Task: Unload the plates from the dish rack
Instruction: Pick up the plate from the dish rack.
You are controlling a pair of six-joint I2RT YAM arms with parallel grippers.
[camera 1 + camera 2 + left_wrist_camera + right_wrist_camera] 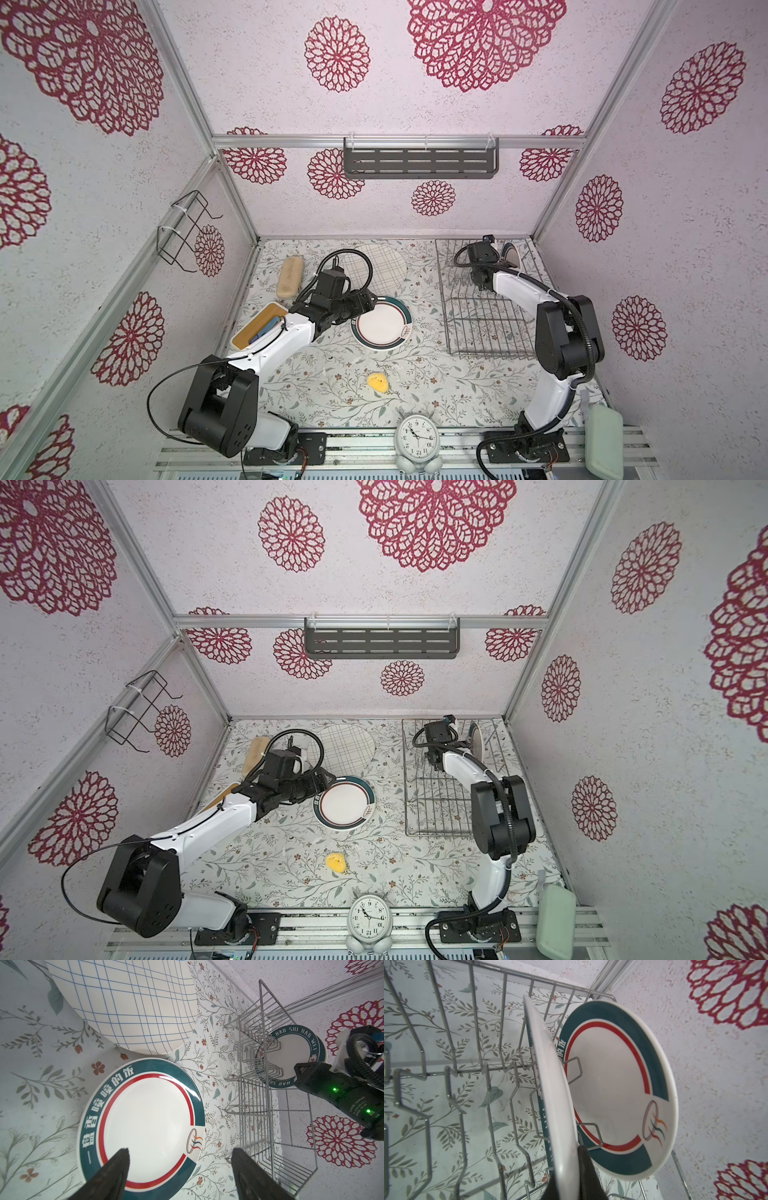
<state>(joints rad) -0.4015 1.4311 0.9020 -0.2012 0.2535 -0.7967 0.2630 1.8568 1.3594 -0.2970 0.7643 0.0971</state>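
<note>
The silver wire dish rack (pixel 490 353) (pixel 436 834) stands at the back right. Two teal-and-red-rimmed plates stand upright in its far end. My right gripper (pixel 568 1176) (pixel 496 253) is shut on the rim of the nearer plate (pixel 554 1095), seen edge-on. The second plate (pixel 618 1088) leans behind it. A third teal-rimmed plate (pixel 380 322) (pixel 141 1124) lies flat on the table. My left gripper (pixel 179 1150) (pixel 374 305) hovers open over its edge, holding nothing. The cream grid plate (pixel 384 268) (pixel 128 1005) lies flat behind it.
A yellow object (pixel 378 382) lies mid-table and a white alarm clock (pixel 417 438) stands at the front edge. At the left are a wooden-lidded box (pixel 257 330) and a beige block (pixel 289 276). A pale green item (pixel 604 440) sits front right. A dark slotted shelf (pixel 420 160) hangs on the back wall.
</note>
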